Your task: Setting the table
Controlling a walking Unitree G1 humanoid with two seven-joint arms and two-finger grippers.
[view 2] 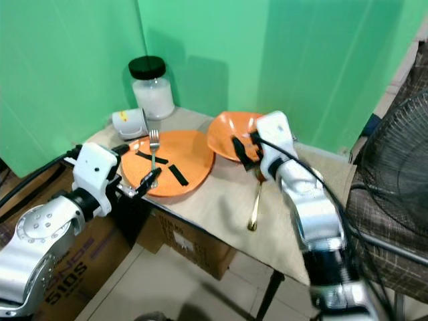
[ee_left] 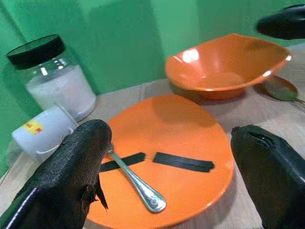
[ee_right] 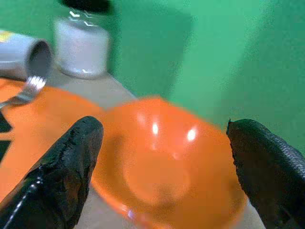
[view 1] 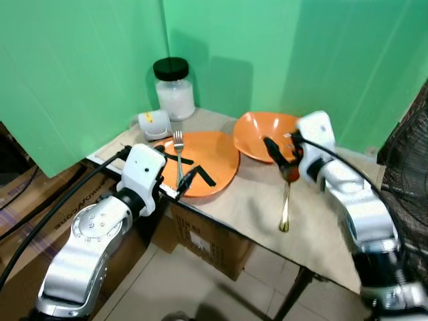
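Note:
An orange plate [view 1: 212,155] lies near the table's front left edge. On it are a silver fork [view 1: 178,155] and two black tape strips. My left gripper [view 1: 175,166] is open at the plate's near rim, its fingers [ee_left: 71,176] on either side of the fork's handle. Behind and to the right sits an orange bowl [view 1: 257,132]. My right gripper [view 1: 279,144] is open just in front of the bowl, fingers [ee_right: 62,176] spread wide toward it. A gold spoon [view 1: 285,204] lies on the cloth below the right gripper.
A white cup [view 1: 154,124] lies on its side behind the plate, next to a jar [view 1: 174,90] with a black lid. Cardboard boxes [view 1: 214,244] stand under the table. A fan grille [view 1: 409,154] is at the far right. Green backdrop [view 1: 80,60] surrounds the table.

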